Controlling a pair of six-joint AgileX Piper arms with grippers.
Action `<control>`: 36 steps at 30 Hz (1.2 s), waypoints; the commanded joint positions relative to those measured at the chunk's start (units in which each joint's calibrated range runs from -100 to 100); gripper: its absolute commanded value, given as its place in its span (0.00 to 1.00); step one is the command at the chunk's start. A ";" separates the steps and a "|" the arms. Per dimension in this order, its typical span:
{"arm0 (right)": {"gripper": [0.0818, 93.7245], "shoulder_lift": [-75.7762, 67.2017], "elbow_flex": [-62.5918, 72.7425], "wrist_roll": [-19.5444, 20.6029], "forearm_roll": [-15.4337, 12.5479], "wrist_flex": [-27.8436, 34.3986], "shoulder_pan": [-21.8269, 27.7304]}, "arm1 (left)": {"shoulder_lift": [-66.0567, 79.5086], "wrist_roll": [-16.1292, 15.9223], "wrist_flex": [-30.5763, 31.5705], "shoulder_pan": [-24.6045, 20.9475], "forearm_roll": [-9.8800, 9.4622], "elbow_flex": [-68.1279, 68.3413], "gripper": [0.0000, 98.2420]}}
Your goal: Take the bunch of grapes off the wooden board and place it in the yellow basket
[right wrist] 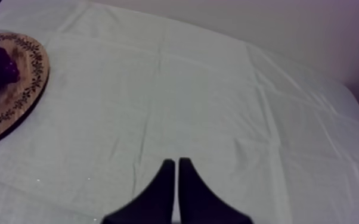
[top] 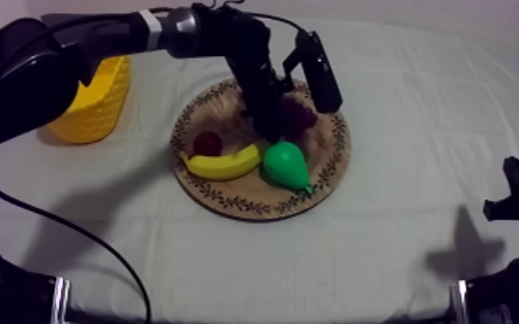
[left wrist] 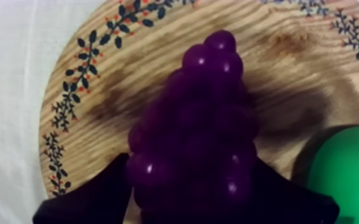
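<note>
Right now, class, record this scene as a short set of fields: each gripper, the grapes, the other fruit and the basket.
left gripper: shut on the bunch of grapes, at the far side of the wooden board
right gripper: shut on nothing, over bare cloth
other fruit on board: banana, pear, small red fruit
yellow basket: beside the board, on the left arm's side
task: grapes not yet in basket

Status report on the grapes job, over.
Left gripper down at the wooden board, jaws shut on the bunch of grapes. Right gripper shut over bare cloth. Yellow basket beside the board, nothing between.
</note>
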State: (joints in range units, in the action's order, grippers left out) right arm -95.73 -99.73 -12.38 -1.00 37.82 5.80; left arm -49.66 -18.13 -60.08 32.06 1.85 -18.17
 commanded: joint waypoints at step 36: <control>0.00 -0.02 -0.04 0.00 0.00 0.00 0.02 | 42.36 13.63 3.97 6.84 -3.50 18.00 0.54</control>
State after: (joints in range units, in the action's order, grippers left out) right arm -95.73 -99.73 -12.38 -1.00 37.82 5.80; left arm -11.03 -5.26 -56.12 39.46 -1.60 -1.27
